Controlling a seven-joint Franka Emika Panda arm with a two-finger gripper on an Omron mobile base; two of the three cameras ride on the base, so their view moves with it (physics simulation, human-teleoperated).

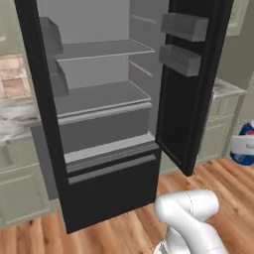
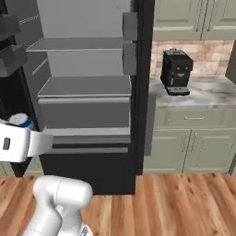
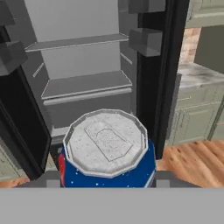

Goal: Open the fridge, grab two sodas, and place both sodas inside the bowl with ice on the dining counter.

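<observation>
The black fridge (image 1: 111, 188) stands with both doors swung open, its light grey shelves (image 2: 85, 85) showing. A blue soda can (image 3: 107, 148) with a silver top sits between the fingers of my gripper (image 3: 107, 180), which is shut on it. The can is in front of the fridge and outside it, below shelf height. From the left base camera the gripper (image 1: 244, 145) and the can (image 1: 246, 130) are at the right edge, beside the open right door (image 1: 191, 89). From the right base camera the gripper (image 2: 16, 140) and the can (image 2: 20, 120) are at the left edge. The bowl with ice and the dining counter are out of view.
A black coffee machine (image 2: 176, 71) stands on the brick-backed wall counter (image 2: 207, 92) right of the fridge, over pale green cabinets (image 2: 189, 145). Door bins (image 1: 181, 59) jut from the open right door. A wooden floor (image 2: 184, 203) stretches in front.
</observation>
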